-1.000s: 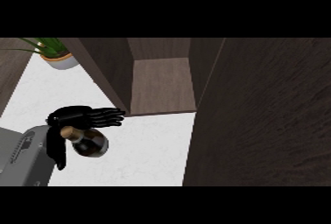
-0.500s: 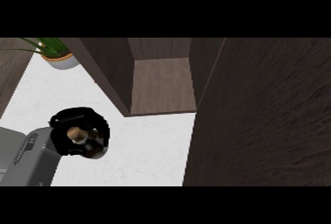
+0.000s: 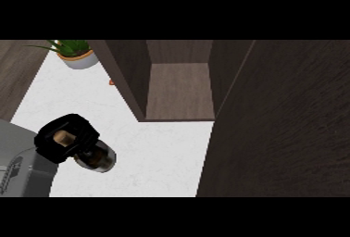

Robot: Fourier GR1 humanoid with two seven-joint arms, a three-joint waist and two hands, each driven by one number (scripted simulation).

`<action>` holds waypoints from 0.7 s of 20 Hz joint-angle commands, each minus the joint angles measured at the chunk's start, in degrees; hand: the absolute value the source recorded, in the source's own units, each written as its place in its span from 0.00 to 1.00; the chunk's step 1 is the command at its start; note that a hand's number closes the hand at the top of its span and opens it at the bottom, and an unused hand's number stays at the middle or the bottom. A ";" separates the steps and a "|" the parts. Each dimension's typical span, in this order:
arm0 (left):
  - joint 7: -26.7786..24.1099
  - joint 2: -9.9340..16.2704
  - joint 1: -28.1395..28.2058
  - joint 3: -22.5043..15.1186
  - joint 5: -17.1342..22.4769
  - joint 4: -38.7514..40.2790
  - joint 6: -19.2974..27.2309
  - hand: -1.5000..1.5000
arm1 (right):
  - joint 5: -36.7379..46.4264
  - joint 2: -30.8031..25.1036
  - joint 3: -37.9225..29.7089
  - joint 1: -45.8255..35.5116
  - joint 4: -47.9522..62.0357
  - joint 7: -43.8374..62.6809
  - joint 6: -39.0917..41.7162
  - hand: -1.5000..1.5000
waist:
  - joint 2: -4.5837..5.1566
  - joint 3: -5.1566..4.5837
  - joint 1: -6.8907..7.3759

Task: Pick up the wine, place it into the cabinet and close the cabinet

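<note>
The wine bottle (image 3: 100, 157) is held above the white counter (image 3: 157, 152) at the lower left, seen from above, with its cork top showing inside my left hand (image 3: 68, 134). That hand's fingers are curled round the bottle's neck. The dark wood cabinet (image 3: 179, 88) stands open at the back centre, its shelf bare. Its open door (image 3: 287, 120) fills the right side of the view. My right hand does not show.
A potted green plant (image 3: 74, 54) stands at the back left of the counter. A small orange thing (image 3: 111, 82) peeks out beside the cabinet's left wall. My grey left forearm (image 3: 21, 162) comes in at the lower left.
My left hand went from spread fingers over the bottle to curled round its neck. The hand and bottle shifted slightly left.
</note>
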 commanded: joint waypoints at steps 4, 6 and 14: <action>-11.26 -3.63 10.37 15.60 -6.33 -8.90 23.30 1.00 | 1.51 -1.35 -1.62 2.64 -2.68 -0.51 -1.35 0.00 | -0.58 0.21 3.18; -17.42 -8.37 13.08 14.71 -12.16 -13.23 27.65 1.00 | 1.46 -1.85 -1.33 2.16 -4.65 1.00 -1.39 0.00 | -0.31 0.12 1.40; -32.47 -12.80 20.42 -3.64 -16.99 -13.67 40.21 1.00 | 3.65 -2.87 2.39 3.70 -8.87 2.28 -2.63 0.00 | 0.03 0.13 -0.93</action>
